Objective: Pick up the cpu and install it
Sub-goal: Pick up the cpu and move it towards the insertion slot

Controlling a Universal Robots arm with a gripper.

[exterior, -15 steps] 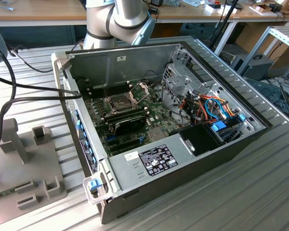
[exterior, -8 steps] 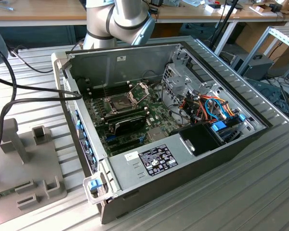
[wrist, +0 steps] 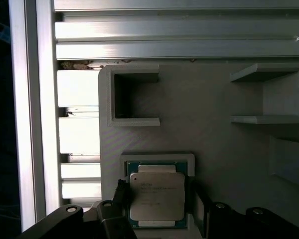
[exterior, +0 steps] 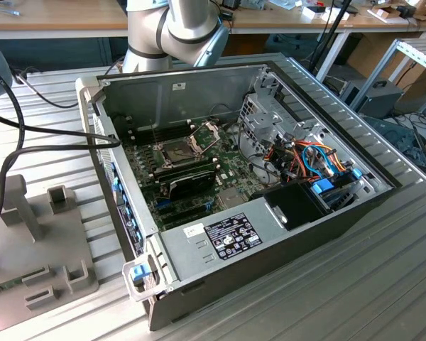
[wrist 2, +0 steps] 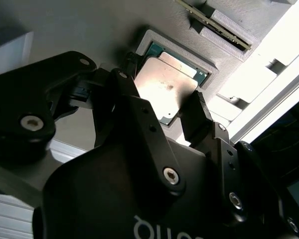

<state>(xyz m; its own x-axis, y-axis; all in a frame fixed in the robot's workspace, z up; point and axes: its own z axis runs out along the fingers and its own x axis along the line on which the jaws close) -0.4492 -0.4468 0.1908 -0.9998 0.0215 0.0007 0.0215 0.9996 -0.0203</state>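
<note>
Cpu (wrist: 156, 196) is the smallest thing in sight; the largest is the ribbed aluminium tabletop (exterior: 341, 298), which carries everything else. On it, in the middle of the exterior view, lies the computer case (exterior: 270, 249) with its side off. Inside show the green motherboard (exterior: 199, 177), a metal drive cage (exterior: 270, 121) and a bundle of orange and blue cables (exterior: 316, 160) toward the exterior view's right. Behind the case stands the grey and blue trunk of my arm (exterior: 177, 28). At the exterior view's left, apart from the case, rests a grey holder block (exterior: 42, 241) with raised pockets and slots. On the motherboard sits the dark square socket (exterior: 179, 150), its hinged metal frame (exterior: 207, 131) standing open. In the second wrist view a long thin board (wrist 2: 214, 25) stands on edge in one slot of the holder block. My claw (wrist 2: 162, 85) hangs over that block with its two black fingers (wrist 2: 197, 107) spread, one on either side of the cpu. One tip is just beside the chip's edge, but I cannot tell whether either finger touches it. The cpu lies in the holder block's shallow square recess (wrist: 157, 157), silvery metal top up, with a narrow margin of green board showing round the metal
</note>
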